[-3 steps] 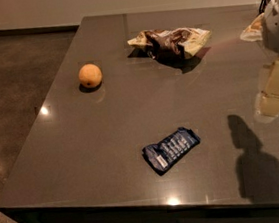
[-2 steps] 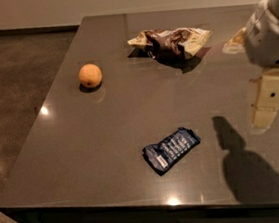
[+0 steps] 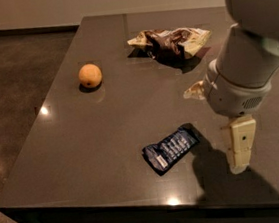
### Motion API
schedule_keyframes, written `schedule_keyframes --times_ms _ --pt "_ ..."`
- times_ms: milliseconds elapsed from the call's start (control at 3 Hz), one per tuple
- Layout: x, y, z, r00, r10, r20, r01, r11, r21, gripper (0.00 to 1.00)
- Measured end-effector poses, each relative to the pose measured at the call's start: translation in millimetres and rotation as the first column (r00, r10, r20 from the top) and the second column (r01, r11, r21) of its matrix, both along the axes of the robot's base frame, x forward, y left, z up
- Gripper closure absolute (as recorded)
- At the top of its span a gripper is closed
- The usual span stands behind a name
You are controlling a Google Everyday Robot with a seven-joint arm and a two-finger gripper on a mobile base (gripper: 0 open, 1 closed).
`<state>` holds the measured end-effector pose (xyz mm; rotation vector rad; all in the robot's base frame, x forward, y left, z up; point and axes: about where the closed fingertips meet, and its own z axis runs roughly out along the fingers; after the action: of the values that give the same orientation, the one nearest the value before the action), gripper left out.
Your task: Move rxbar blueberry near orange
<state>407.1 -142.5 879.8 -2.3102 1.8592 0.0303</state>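
Note:
The rxbar blueberry point(image 3: 171, 149), a flat dark-blue wrapper with a white label patch, lies on the dark table point(image 3: 106, 132) near its front edge. The orange point(image 3: 90, 75) sits on the table at the far left, well apart from the bar. My gripper point(image 3: 213, 131) hangs above the table just to the right of the bar, open and empty. One cream finger point(image 3: 241, 144) points down to the bar's right. The other finger point(image 3: 195, 91) shows further back. The arm's large grey-white body fills the upper right.
A tan-and-brown chip bag point(image 3: 170, 42) lies crumpled at the back of the table. The table's left edge point(image 3: 39, 115) and front edge point(image 3: 139, 200) drop off to a dark floor. The gripper's shadow falls on the table at the front right.
My arm and gripper have moved left and forward from the table's right side, and now stand close to the right of the bar. The bar, orange and chip bag have not moved.

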Motion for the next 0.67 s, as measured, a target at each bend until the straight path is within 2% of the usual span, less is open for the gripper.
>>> schedule_keyframes --times_ms 333,667 --pt "-6 17 -31 0.9960 0.083 -0.031 -0.084 0.996 -0.032 0.00" --pt "-8 35 -48 0.9910 0.127 -0.042 -0.129 0.990 -0.049 0.00"
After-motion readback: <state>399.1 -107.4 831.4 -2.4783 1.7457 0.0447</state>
